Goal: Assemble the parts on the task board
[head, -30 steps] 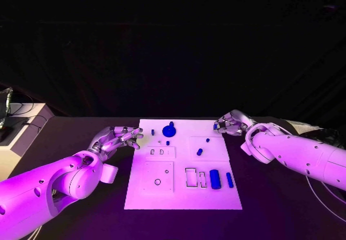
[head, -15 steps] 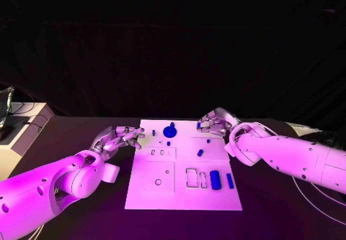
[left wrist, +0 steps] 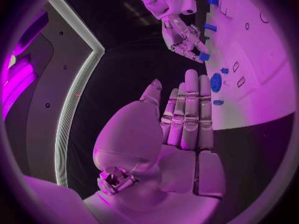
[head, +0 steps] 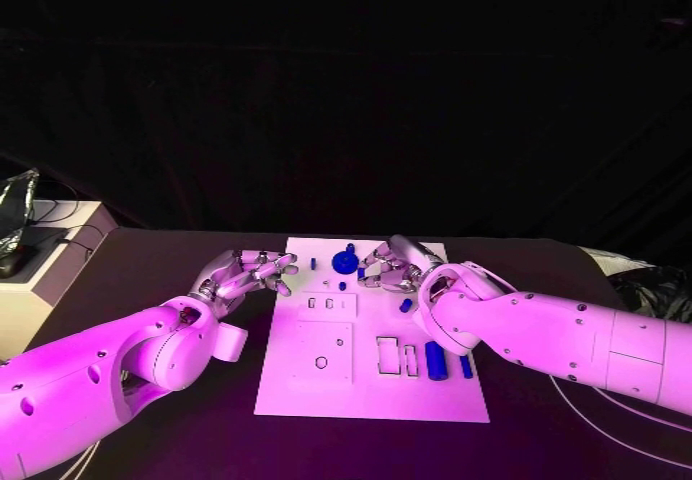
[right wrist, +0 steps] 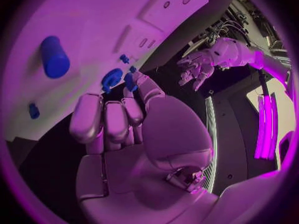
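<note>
One small blue peg [right wrist: 131,82] is pinched between the thumb and a fingertip of my right hand [head: 391,268], which hangs over the far end of the task board [head: 368,395], just beside the round blue knob [head: 343,262]. I'd call this the carry-and-place step, and the next move calls for lining the peg up over its hole and lowering it straight in. My left hand [head: 248,275] waits just off the board's left edge, fingers loosely extended and gripping nothing, and the fat blue cylinder [head: 434,358] lies nearer me on the board's right side.
</note>
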Controlling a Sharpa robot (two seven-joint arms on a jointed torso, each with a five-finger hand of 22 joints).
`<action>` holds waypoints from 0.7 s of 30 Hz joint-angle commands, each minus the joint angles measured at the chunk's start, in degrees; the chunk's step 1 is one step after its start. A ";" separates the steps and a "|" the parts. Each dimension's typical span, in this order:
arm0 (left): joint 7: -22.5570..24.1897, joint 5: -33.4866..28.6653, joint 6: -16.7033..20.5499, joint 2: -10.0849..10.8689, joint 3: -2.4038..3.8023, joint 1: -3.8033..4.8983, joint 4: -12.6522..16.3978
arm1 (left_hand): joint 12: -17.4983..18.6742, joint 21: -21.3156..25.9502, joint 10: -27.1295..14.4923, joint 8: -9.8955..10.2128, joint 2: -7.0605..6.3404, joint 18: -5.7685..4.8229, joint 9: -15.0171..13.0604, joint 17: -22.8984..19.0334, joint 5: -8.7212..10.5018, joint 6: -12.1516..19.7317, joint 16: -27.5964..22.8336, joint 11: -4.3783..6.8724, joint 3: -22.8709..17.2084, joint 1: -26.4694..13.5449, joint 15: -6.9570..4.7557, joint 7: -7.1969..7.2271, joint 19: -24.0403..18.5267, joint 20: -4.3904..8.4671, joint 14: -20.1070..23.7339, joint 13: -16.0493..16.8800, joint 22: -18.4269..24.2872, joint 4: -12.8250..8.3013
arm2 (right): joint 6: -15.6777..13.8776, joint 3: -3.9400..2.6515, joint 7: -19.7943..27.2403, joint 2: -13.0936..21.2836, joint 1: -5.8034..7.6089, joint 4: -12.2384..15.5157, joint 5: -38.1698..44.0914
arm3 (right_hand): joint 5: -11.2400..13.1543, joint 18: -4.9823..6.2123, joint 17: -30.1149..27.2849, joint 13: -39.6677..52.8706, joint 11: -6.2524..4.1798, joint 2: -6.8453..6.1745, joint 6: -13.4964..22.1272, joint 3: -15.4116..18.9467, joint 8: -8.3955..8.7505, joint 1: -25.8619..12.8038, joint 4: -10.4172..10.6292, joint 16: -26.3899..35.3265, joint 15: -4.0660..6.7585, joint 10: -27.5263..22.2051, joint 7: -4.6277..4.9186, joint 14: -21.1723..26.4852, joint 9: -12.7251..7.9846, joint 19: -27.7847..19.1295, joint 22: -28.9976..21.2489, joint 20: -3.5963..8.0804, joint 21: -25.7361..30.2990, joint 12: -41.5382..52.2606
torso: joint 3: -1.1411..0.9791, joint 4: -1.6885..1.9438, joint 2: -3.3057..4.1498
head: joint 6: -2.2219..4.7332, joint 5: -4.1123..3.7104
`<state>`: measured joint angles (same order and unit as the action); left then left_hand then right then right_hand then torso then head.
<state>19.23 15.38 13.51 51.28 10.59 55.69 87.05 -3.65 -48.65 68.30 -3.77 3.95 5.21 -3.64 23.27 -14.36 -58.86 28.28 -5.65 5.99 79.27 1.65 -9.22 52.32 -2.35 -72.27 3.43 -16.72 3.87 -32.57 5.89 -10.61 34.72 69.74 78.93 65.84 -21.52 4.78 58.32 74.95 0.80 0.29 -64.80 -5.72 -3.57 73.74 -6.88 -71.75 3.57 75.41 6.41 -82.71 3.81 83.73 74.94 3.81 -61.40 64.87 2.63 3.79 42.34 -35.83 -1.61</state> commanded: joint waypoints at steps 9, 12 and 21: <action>0.19 -0.01 -0.94 -0.22 0.04 -0.02 0.07 | 0.16 -0.23 0.08 0.12 -0.14 0.49 -0.03 0.07 0.20 -0.01 -0.21 -0.04 -0.01 0.24 -0.04 0.05 -0.13 0.26 0.10 0.06 0.09 -0.18 | 0.31 0.47 -5.10 -2.23 -1.45 0.80 6.96 | -0.10 0.54 -0.25 1.54 -0.17 0.02 -0.11 -0.30 -0.22 -0.54 0.02 0.23 -0.10 -0.36 0.06 -0.02 0.09 4.12 8.37 0.34 0.32 -0.24 | -0.10 -0.01 0.01 | -0.90 0.53; 0.19 -0.01 -0.96 -0.26 0.04 -0.02 0.07 | 0.16 -0.23 0.08 0.12 -0.14 0.49 -0.03 0.07 0.20 -0.01 -0.21 -0.04 -0.01 0.24 -0.04 0.05 -0.13 0.26 0.10 0.06 0.09 -0.18 | 0.47 0.53 -5.54 -2.56 -1.74 0.75 7.27 | -0.22 0.54 -0.27 1.54 -0.18 -0.01 -0.12 -0.32 -0.21 -0.56 -0.01 0.23 -0.09 -0.35 0.06 -0.02 0.08 4.12 8.36 0.34 0.35 -0.23 | -0.08 -0.05 -0.02 | -0.91 0.50; 0.20 -0.01 -1.05 -0.33 0.04 -0.03 0.04 | 0.16 -0.23 0.08 0.12 -0.14 0.49 -0.03 0.07 0.20 -0.01 -0.21 -0.04 -0.01 0.24 -0.04 0.05 -0.13 0.26 0.10 0.06 0.09 -0.18 | 0.99 0.64 -5.79 -3.01 -2.25 0.63 8.27 | -0.31 0.54 -0.35 1.51 -0.16 -0.24 -0.12 -0.33 -0.20 -0.76 -0.11 0.19 -0.08 -0.37 0.06 -0.02 0.08 4.13 8.36 0.35 0.39 -0.24 | -0.07 -0.03 -0.05 | -1.16 0.51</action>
<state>19.16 15.38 13.48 51.09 10.58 55.69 86.97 -3.65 -48.65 68.30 -3.77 3.95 5.21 -3.64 23.27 -14.36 -58.87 28.28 -5.65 5.99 79.27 1.65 -9.22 52.32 -2.36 -72.27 3.42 -16.67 3.87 -32.38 6.52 -15.78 31.82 67.55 79.57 72.25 -21.51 4.78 58.01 74.92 0.82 0.04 -64.69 -5.71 -3.53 73.50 -6.88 -71.77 3.56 75.42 6.30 -82.71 3.85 83.73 74.93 3.81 -61.17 64.87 2.53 3.75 42.31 -36.95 -1.09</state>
